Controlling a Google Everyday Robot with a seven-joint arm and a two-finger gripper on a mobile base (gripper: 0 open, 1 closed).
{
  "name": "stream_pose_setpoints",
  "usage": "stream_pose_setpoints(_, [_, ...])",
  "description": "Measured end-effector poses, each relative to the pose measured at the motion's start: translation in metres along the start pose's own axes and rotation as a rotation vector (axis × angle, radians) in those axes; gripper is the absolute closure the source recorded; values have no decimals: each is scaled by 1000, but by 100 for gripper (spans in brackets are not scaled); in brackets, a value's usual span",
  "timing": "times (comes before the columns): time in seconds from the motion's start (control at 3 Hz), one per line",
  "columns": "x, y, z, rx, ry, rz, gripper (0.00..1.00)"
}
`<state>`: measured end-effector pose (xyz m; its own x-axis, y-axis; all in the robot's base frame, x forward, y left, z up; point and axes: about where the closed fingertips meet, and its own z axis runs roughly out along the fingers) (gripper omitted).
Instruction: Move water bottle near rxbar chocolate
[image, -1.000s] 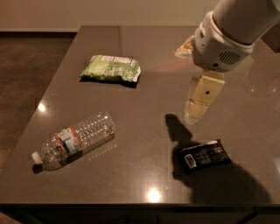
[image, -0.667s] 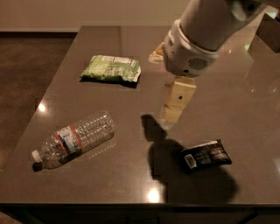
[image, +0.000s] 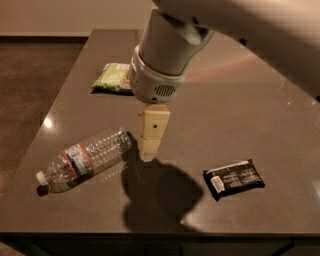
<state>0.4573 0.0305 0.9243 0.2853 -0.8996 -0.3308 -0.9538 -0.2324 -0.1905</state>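
The water bottle (image: 84, 159), clear ribbed plastic with a white cap and a red, white and blue label, lies on its side at the front left of the dark table (image: 240, 120), cap toward the front left. The rxbar chocolate (image: 234, 178), a small black wrapper with white print, lies flat at the front right. My gripper (image: 150, 150) hangs from the large white arm over the table's middle, just right of the bottle's base end and a little above the surface. It holds nothing that I can see.
A green-and-white snack bag (image: 112, 77) lies at the back left, partly hidden behind the arm. The arm's shadow falls on the table in front of the gripper. The table's front edge runs close below the bottle and the bar.
The arm and gripper have moved left and toward the front, from above the rxbar side to right beside the bottle's base. Bottle, bar and bag have not moved.
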Motion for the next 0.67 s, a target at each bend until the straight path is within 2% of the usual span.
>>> stream_pose_setpoints(0.33, [-26, 1, 39, -59, 37, -64, 0])
stream_pose_setpoints(0.67, [-35, 5, 61, -99, 58, -85, 0])
